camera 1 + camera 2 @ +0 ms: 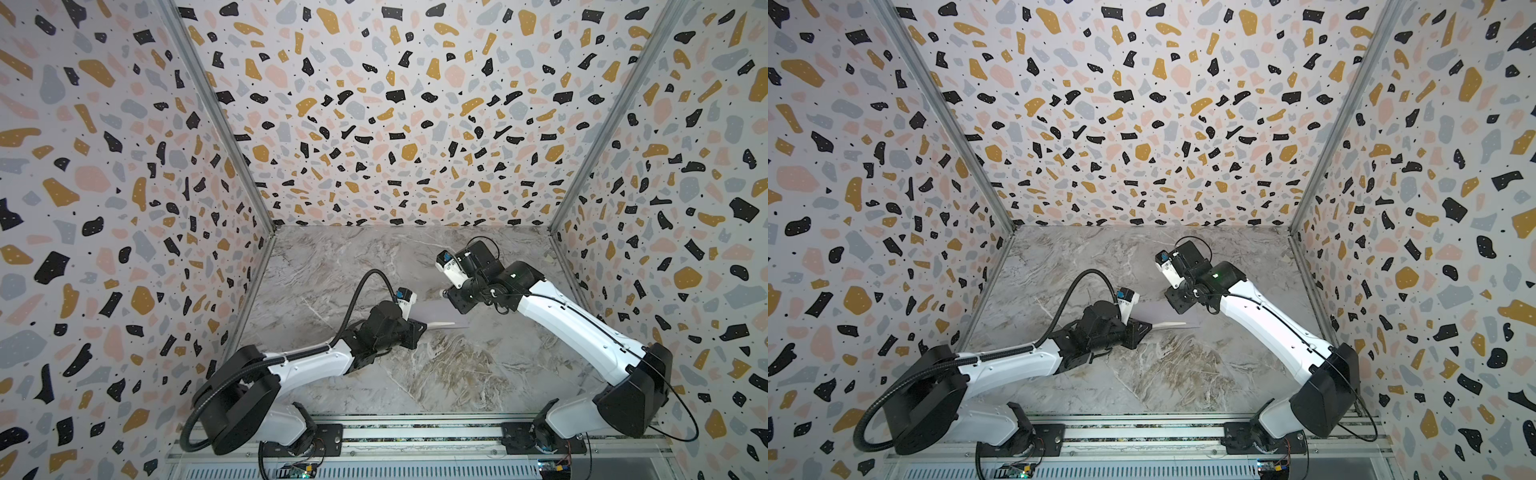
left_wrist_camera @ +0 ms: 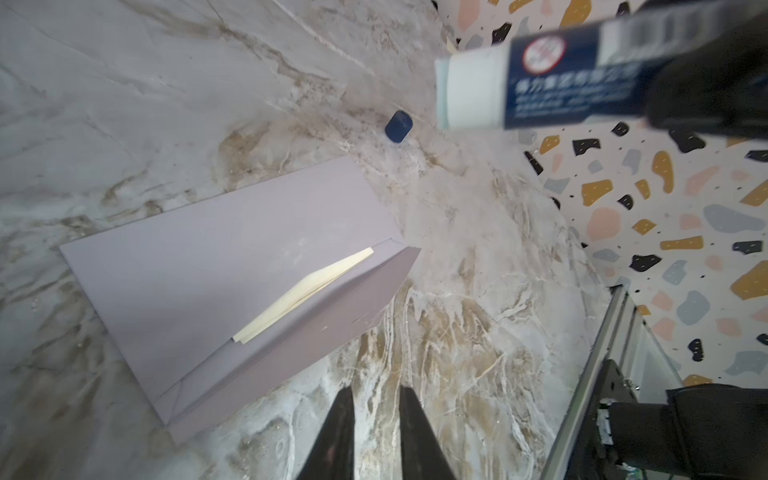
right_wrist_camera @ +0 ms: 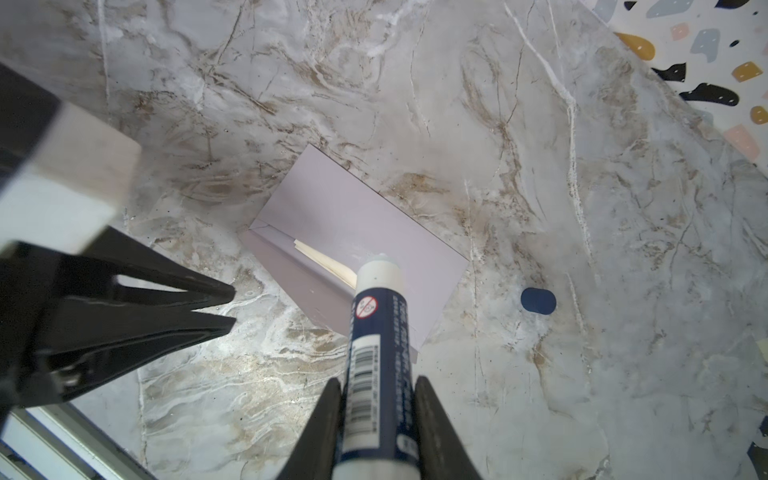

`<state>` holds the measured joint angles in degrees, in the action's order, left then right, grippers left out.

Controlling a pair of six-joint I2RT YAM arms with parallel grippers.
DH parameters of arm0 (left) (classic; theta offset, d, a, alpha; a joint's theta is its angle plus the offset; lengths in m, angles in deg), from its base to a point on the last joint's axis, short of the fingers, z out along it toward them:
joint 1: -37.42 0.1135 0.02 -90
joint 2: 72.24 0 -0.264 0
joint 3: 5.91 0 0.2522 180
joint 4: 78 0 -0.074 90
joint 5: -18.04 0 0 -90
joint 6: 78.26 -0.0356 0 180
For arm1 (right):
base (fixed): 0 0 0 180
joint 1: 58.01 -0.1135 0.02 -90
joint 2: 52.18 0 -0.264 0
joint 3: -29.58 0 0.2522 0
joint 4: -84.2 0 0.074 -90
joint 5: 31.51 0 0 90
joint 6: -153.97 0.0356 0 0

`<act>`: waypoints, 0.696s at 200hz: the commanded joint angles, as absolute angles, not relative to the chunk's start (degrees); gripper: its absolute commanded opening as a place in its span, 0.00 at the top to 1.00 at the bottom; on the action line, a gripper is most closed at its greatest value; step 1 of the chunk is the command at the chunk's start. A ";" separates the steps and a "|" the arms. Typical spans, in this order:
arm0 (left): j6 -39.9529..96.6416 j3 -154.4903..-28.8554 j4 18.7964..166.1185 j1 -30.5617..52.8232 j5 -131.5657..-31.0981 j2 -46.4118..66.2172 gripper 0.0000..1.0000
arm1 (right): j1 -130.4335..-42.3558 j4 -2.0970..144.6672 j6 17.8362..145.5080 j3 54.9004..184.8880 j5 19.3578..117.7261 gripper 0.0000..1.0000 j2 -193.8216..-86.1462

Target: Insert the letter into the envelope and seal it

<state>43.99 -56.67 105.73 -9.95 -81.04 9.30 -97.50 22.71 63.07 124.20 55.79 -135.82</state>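
The pale lavender envelope (image 2: pixel 199 266) lies flat on the marble table, also visible in the right wrist view (image 3: pixel 361 216) and in both top views (image 1: pixel 430 309) (image 1: pixel 1152 309). Its flap (image 2: pixel 299 353) is folded open. The cream edge of the letter (image 2: pixel 307 291) (image 3: pixel 322 262) shows in the pocket's mouth. My left gripper (image 2: pixel 376 390) (image 3: pixel 232 306) hovers just off the flap's edge, jaws a little apart and empty. My right gripper (image 3: pixel 378 379) is shut on an uncapped blue-and-white glue stick (image 3: pixel 376 328) (image 2: pixel 540 83), whose tip hangs over the envelope's opening.
A small dark blue cap (image 3: pixel 538 300) (image 2: pixel 398 126) lies on the table (image 3: pixel 540 166) beyond the envelope's far end. Terrazzo-patterned walls (image 1: pixel 374 124) close in the back and both sides. A metal rail (image 1: pixel 415 436) with the arm bases runs along the front edge.
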 commanded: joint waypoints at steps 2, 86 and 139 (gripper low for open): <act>42.52 -56.98 111.67 -10.36 -80.78 13.04 0.81 | -96.54 21.10 64.06 126.50 57.05 1.00 -135.33; 43.04 -57.60 115.18 -10.35 -81.13 20.69 0.84 | -94.45 21.97 63.64 124.82 57.95 1.00 -134.98; 43.68 -55.14 115.97 -10.67 -81.99 23.04 0.88 | -94.25 19.65 63.24 125.96 60.53 1.00 -136.69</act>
<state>43.86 -56.67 113.65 -10.04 -81.26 22.28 -94.33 22.03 63.48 124.20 58.78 -135.97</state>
